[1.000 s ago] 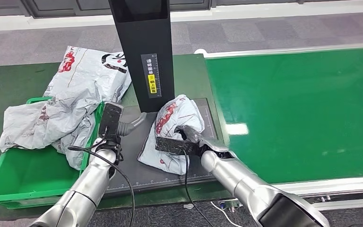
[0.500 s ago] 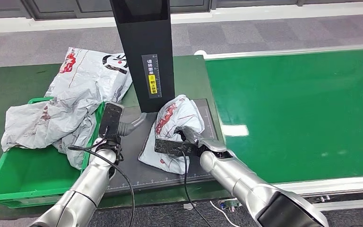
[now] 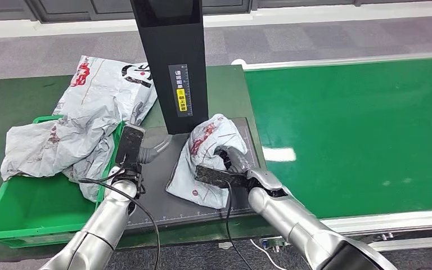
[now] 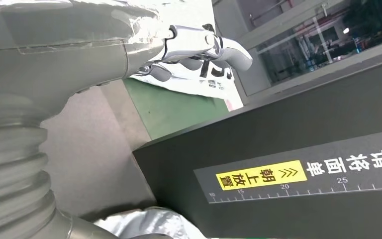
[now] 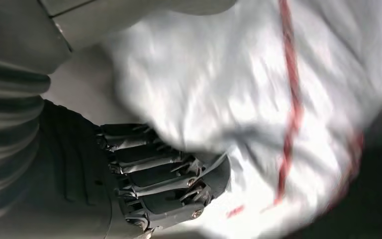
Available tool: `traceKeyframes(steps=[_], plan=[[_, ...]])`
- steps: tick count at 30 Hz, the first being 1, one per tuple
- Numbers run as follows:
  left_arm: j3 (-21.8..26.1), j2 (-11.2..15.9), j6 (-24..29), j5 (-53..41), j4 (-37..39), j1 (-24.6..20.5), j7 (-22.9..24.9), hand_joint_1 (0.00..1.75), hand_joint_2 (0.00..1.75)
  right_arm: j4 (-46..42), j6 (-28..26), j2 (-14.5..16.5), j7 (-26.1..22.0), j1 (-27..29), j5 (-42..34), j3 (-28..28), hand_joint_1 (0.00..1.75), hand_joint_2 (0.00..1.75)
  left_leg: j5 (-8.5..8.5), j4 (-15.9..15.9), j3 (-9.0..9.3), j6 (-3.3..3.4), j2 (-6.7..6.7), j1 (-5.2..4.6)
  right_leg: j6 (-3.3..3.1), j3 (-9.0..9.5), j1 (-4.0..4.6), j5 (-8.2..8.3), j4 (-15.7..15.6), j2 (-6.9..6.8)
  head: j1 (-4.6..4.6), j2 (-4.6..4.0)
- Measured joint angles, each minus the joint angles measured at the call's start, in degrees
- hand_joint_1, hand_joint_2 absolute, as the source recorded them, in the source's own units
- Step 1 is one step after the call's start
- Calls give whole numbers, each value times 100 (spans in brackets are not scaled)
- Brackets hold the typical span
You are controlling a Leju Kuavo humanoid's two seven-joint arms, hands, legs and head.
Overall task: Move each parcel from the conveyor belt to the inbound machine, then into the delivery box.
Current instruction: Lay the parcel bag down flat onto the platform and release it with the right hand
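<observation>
1. A crumpled grey plastic parcel with red print [image 3: 209, 152] is seen lying on the dark flat scanning plate [image 3: 163, 185] of the inbound machine, at the foot of its black upright column [image 3: 171, 62].
2. The right hand [image 3: 225, 166] is placed against this parcel; its fingers are wrapped into the plastic.
3. The left hand [image 3: 134, 147] is held over the plate's left part, with nothing in it.
4. A green plastic delivery box [image 3: 28, 211] is set left of the plate; two more grey mailer bags [image 3: 84, 121] are draped over its far rim.
5. A bright green conveyor belt [image 3: 360, 129] is laid out to the right.
</observation>
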Motion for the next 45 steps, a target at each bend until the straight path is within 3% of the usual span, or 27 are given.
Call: traceKeyframes(steps=[5, 9, 16, 45], plan=[[-10, -26, 14, -247, -164, 117, -82, 0, 175, -1599, -782, -205, -464, 544, -321, -817, 0, 175, 0, 0, -26, 0, 0, -2, 0, -31, -1, 1, 0, 1, 0, 0], [-74, -220, 34, -525, -67, 42, -94, 0, 175, -2155, -1278, -128, -1007, 615, -700, -1518, 0, 175, 0, 0, -35, 0, 0, -3, 0, -37, -1, 1, 0, 0, 0, 0], [-142, -325, 20, -370, 163, -151, -268, 0, 175, -2213, -1069, -79, -1465, 698, -1181, -2225, 0, 175, 0, 0, -37, 0, 3, -5, 4, -42, -3, 4, 0, 3, 0, 0], [-170, -332, -30, -354, 315, -187, -318, 0, 175, -2212, -985, -32, -1520, 780, -1323, -2484, 0, 175, 0, 0, -44, 0, 3, -5, 4, -51, -3, 4, 1, 7, 0, 0]])
